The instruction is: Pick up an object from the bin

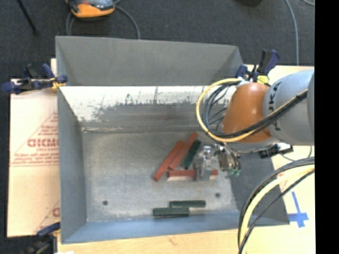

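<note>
A pale grey metal bin. Its back wall carries a lighter band speckled with black scuff marks. On the plain grey floor lie three brick-red bars with no pattern, and a dark green bar just beside them. A pair of dark green sticks lies near the front wall. The robot's wrist has a glossy orange cover, looped by yellow and black cables. The arm is silver-grey and the gripper is dull metal.

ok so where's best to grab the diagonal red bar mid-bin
Probably the red bar near its lower-left end, from above, closing across its narrow width. That end lies clear on the floor, while the upper end sits close beside another red bar.
</note>
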You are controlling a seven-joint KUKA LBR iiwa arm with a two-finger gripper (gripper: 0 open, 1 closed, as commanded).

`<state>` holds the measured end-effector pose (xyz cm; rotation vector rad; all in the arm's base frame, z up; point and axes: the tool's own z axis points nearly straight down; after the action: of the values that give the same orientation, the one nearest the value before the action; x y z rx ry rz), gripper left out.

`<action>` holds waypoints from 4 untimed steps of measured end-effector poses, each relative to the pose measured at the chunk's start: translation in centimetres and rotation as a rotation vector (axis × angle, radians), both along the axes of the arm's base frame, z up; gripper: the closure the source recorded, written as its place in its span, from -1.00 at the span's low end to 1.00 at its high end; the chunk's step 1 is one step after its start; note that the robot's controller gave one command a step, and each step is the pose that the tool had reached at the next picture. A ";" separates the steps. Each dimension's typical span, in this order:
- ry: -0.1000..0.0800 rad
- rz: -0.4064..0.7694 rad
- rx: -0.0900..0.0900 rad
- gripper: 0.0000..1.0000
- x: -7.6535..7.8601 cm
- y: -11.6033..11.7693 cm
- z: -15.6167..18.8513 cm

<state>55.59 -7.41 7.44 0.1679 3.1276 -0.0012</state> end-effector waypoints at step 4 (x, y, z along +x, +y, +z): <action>-0.004 -0.065 -0.001 -1.00 2.1 1.1 9.8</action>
<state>57.66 -6.28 17.19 0.2698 3.1164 -0.0030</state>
